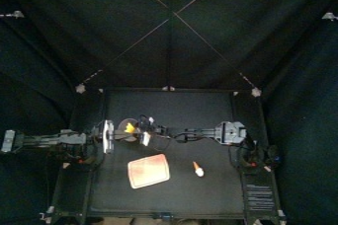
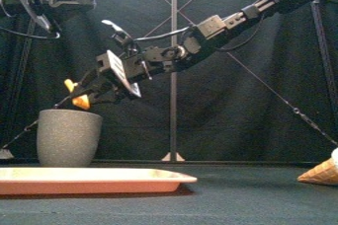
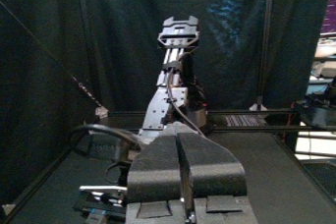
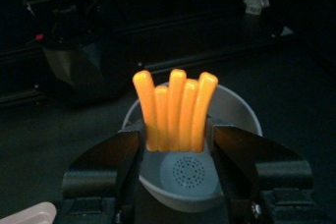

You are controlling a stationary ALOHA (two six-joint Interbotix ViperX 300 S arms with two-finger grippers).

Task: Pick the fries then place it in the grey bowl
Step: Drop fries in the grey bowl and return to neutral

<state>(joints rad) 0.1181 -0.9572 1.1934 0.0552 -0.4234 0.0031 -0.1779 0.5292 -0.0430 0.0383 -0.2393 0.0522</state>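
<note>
While pinched between the right fingers (image 4: pixel 108 164), fries (image 4: pixel 175 105) hover over the cup (image 2: pixel 69 138).

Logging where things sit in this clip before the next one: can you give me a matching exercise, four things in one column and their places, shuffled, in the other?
Things:
1. fries
2. grey cup
3. pink tray
4. toy cone

Places:
A. lying flat near the front of the table
B. held in the air by the right end effector
C. lying to the right of the tray
D. standing upright behind the tray, below the fries

Pairs: 1-B, 2-D, 3-A, 4-C
</note>
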